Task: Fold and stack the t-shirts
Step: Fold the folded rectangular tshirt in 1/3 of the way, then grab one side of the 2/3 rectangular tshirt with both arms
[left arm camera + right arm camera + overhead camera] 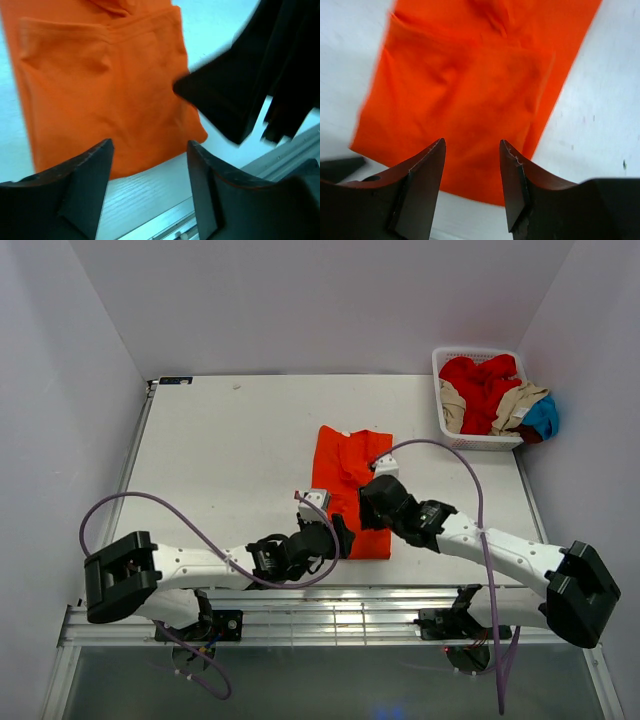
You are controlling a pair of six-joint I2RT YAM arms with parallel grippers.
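Left fingers (85, 185) spread, empty, poised over near hem of orange shirt (100, 90). Right fingers (420, 185) likewise spread, empty, above same hem, close beside left pair. Shirt lies flat on surface (230, 430) as long strip running away from fingers, likely so each pair can pinch a near corner and fold forward. Risk: arms crowd each other. Far right beyond fingers, basket (478, 352) holds red shirt (485, 380), tan shirt (520, 400), blue shirt (545, 418), not yet folded.
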